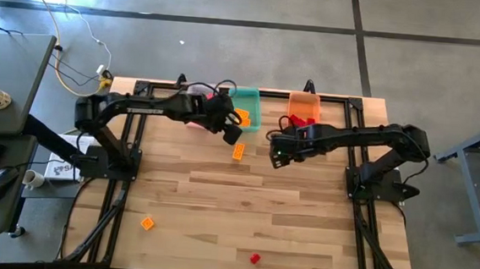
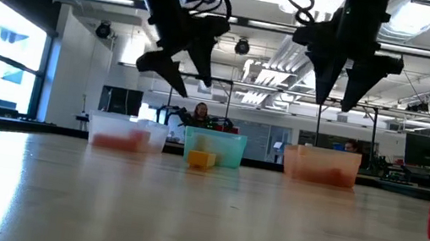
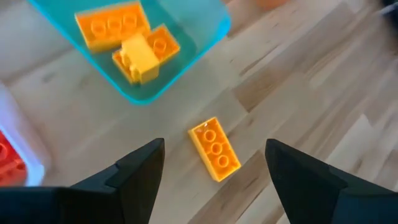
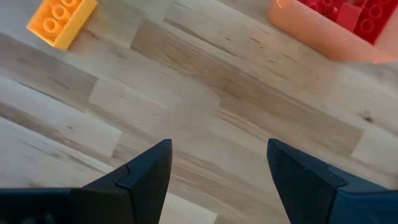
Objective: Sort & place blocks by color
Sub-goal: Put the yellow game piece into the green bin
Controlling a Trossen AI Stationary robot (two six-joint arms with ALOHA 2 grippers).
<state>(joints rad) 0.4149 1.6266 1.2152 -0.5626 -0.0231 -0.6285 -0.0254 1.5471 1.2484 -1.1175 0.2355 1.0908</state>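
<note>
**Yellow-orange block lies on the table beside the teal bin**

An oblong yellow-orange block (image 1: 238, 150) lies flat on the wooden table (image 1: 243, 211), just outside the teal bin (image 1: 251, 108), not touching it. Inside this bin are more yellow-orange blocks (image 3: 127, 38). The orange bin (image 1: 304, 105) holds red blocks (image 4: 348, 15), and the clear bin (image 2: 127, 133) holds reddish ones. Two single blocks are near the front edge, well apart: an orange block (image 1: 147, 223) and a red block (image 1: 254, 258).

The left gripper (image 1: 230, 132) hangs above the oblong block with jaws wide apart, holding nothing. The right gripper (image 1: 278, 152) hovers near the orange bin, jaws also wide and empty.
</note>
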